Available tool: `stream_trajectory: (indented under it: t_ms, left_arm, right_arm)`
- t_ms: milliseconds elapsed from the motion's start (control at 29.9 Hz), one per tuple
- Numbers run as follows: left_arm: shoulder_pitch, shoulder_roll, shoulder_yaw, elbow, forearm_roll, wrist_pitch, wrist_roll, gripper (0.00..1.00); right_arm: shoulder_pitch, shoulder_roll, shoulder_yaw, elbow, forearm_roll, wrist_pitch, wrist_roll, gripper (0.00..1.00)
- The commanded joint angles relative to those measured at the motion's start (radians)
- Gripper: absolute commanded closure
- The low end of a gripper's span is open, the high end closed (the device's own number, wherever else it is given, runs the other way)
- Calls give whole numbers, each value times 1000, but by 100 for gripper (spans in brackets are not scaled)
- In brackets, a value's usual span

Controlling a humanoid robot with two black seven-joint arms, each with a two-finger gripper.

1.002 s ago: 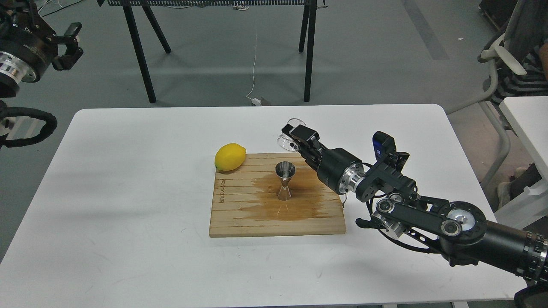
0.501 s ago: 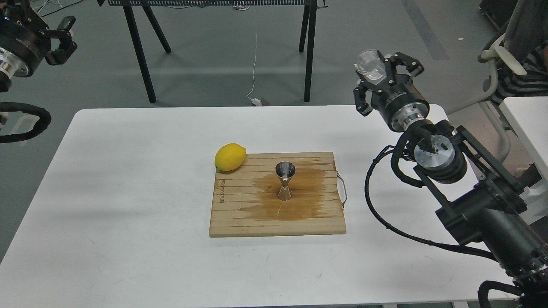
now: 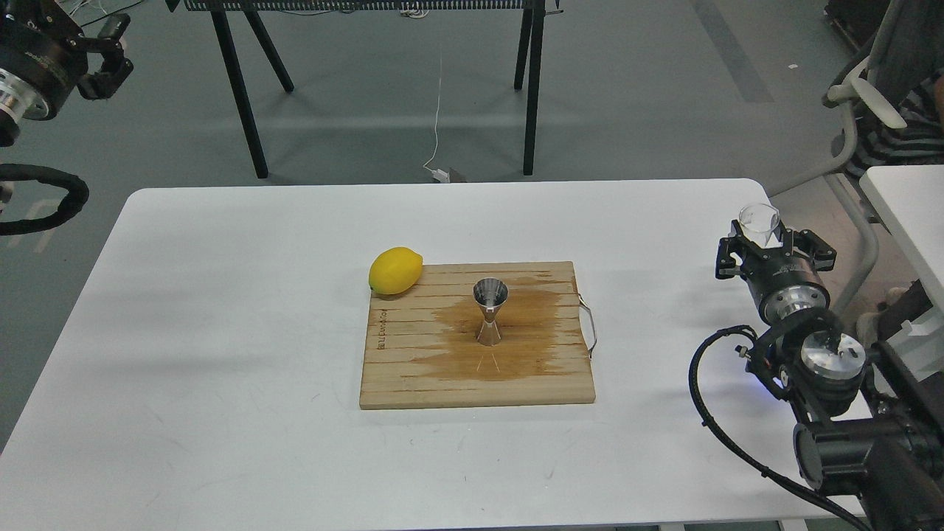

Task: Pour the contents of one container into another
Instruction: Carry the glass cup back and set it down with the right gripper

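Note:
The steel hourglass jigger [image 3: 491, 313] stands upright in the middle of a wooden cutting board [image 3: 413, 376], on a dark wet stain. My right gripper [image 3: 763, 230] is raised at the table's right edge, far from the jigger, shut on the small clear glass cup [image 3: 759, 222], which points up and away. My left gripper [image 3: 103, 55] hangs off the table at the upper left corner of the view, dark and partly cut off, so its fingers cannot be told apart.
A yellow lemon [image 3: 395, 271] lies at the board's back left corner. A wire handle [image 3: 588, 326] sticks out of the board's right side. The white table [image 3: 221, 332] carries the board. Black stand legs [image 3: 243, 88] and a chair [image 3: 863, 103] stand behind it.
My right arm swung the glass cup from beside the jigger up high to the right, then down to the table's right edge. The left gripper rose slightly.

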Motion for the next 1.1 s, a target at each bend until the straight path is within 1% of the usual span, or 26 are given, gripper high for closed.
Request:
stream_trajectory:
  t_ms: [0,134,234,334,401,501,601,668,702,735,802,835,1069]
  left_arm:
    - [0,0,1,0,0,0,0,1]
    - [0,-2,1,2,0,0,0,1]
    - [0,-3,3,0,0,0,-2,1]
    - [1,-5,3,0,0,1,-2,1]
    - [1,-5,3,0,0,1,-2,1]
    - [1,-5,3,0,0,1,-2,1]
    - [1,-5,3,0,0,1,-2,1]
    - [1,-3,4,0,0,1,-2,1]
    - [1,-2,4,0,0,1,-2,1]
    - [1,0,4,0,0,0,-2,1]
    - [1,1,3,0,0,0,-2,1]
    - [1,1,3,0,0,0,-2,1]
    - [1,0,3,0,0,1,-3,1]
  right_arm:
    - [-5,18,2,-111,54,108,-1,74]
    - [5,23,0,-151,82,100,-3,74]
    - [7,43,2,-151,84,50,-1,73]
    - [8,59,3,-151,84,2,-1,70]
    - [8,73,3,-151,84,-9,-1,65]
    - [8,92,2,-150,84,-18,-1,61]
    - [8,102,2,-147,88,-20,-3,51]
    - [8,104,3,-141,96,-30,-3,16]
    - [10,104,3,-137,105,-39,-3,11]
    - [10,104,5,-136,110,-46,-3,11]
    - [12,104,5,-119,111,-50,-3,4]
    - [12,104,5,-111,111,-52,-3,3]
    - [5,104,2,-85,111,-52,-3,1]
